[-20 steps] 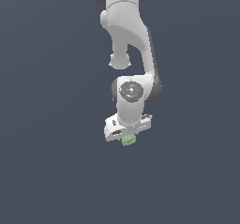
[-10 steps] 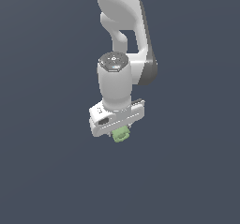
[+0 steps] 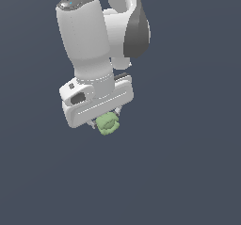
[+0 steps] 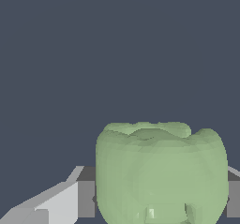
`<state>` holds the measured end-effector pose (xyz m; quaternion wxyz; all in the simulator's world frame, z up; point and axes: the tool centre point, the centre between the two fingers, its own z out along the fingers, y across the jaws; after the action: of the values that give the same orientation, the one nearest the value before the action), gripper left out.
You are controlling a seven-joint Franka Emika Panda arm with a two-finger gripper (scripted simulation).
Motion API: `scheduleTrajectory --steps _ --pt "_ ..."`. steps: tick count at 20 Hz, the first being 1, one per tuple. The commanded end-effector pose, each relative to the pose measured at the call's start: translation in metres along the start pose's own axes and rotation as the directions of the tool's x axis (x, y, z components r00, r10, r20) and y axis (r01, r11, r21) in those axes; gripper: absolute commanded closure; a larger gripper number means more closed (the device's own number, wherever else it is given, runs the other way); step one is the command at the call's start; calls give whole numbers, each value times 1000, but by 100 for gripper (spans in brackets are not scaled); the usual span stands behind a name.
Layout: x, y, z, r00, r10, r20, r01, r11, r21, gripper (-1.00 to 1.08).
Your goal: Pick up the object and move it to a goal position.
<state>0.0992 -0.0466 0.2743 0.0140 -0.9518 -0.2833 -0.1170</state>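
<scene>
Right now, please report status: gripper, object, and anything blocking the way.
Gripper shut on the pale green object. Object sits between the fingers, lifted. Nothing seen in the way.

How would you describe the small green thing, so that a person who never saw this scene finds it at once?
Find the big white robot arm and follow it down to its claw. The green lump sits gripped between the fingers, the only coloured, bumpy thing against plain dark grey.
</scene>
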Motion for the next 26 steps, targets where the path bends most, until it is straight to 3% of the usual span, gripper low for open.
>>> scheduleTrajectory --steps 1,14,26 --pt "3 12 -27 999 -36 -28 36 999 0 108" --pt "13 69 -152 968 -196 -156 197 980 -9 108" --pt "16 93 -201 945 -254 -205 256 967 -16 108"
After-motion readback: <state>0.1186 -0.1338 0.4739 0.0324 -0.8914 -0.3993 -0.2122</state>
